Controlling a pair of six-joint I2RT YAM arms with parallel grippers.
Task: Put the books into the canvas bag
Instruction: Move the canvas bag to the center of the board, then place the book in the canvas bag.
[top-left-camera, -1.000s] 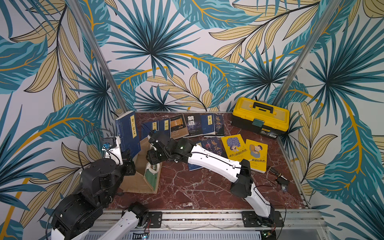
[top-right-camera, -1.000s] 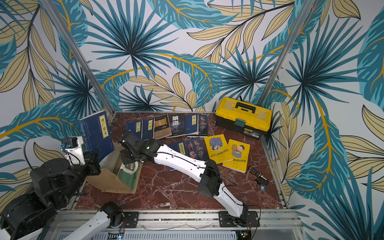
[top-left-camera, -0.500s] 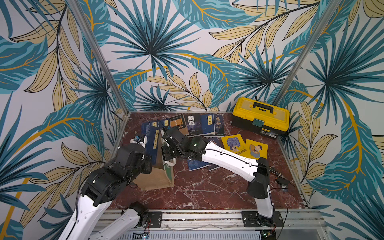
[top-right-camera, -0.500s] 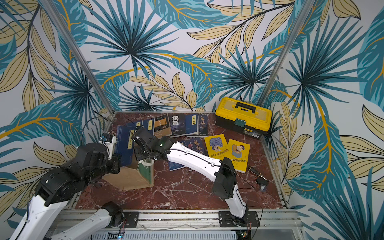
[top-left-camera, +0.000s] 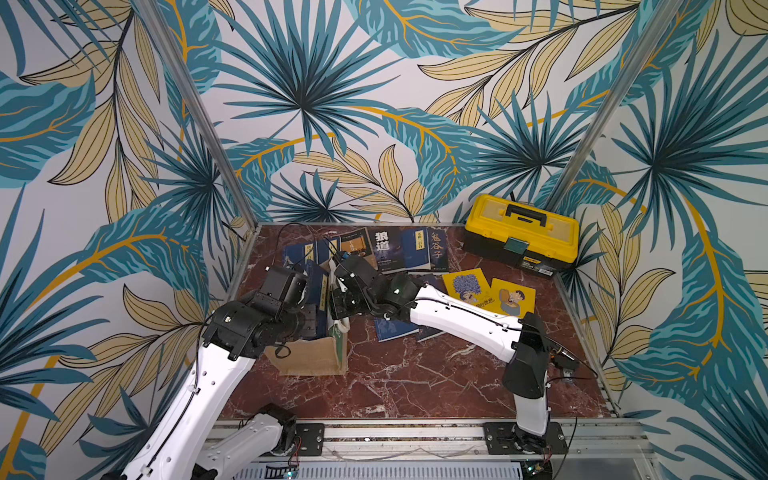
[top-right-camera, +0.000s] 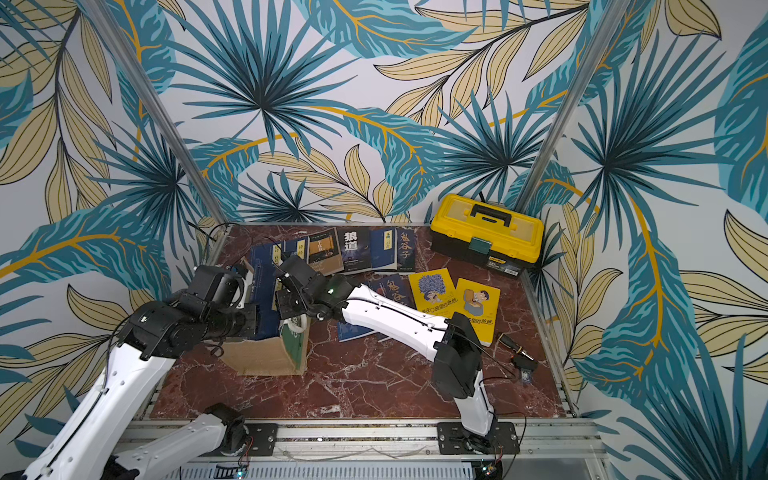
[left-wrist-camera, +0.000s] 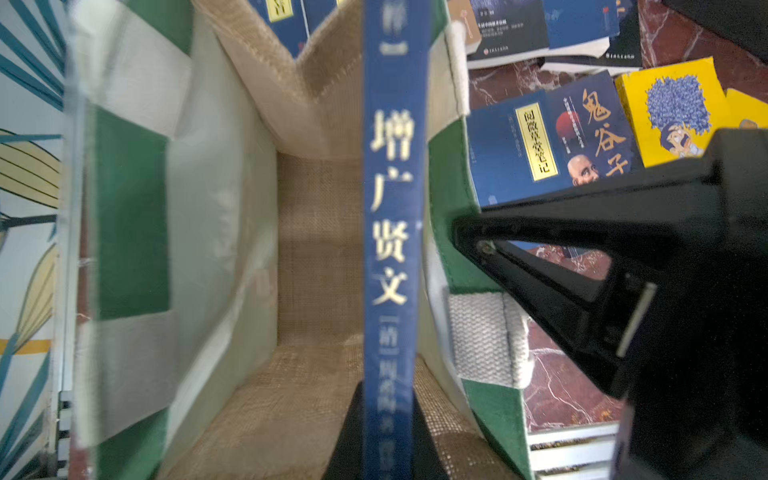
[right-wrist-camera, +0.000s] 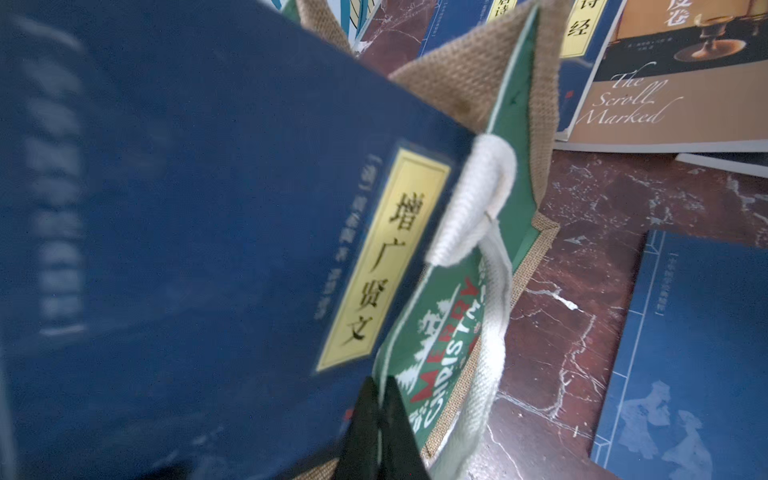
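Note:
The tan canvas bag (top-left-camera: 312, 360) (top-right-camera: 266, 358) stands open at the table's left. My left gripper (left-wrist-camera: 388, 436) is shut on a navy book (left-wrist-camera: 391, 208) with a yellow title strip (right-wrist-camera: 386, 257). The book stands on edge in the bag's mouth (top-left-camera: 318, 286), close to the green-and-white side panel (left-wrist-camera: 446, 174). My right gripper (right-wrist-camera: 380, 415) (top-left-camera: 338, 309) is shut on that panel's top rim (right-wrist-camera: 436, 332), next to a white handle (right-wrist-camera: 478, 199). More books (top-left-camera: 390, 245) lie flat behind the bag, and two yellow books (top-left-camera: 465, 284) lie to its right.
A yellow-and-black toolbox (top-left-camera: 521, 232) sits in the back right corner. Navy books (top-left-camera: 395, 328) lie under my right arm. A small black cable plug (top-right-camera: 519, 357) lies near the right edge. The cell's side wall stands close to the bag's left.
My left arm swung the navy book from up at the left down into the bag's mouth. My right gripper closed on the bag's rim, and the bag shifted a little to the right.

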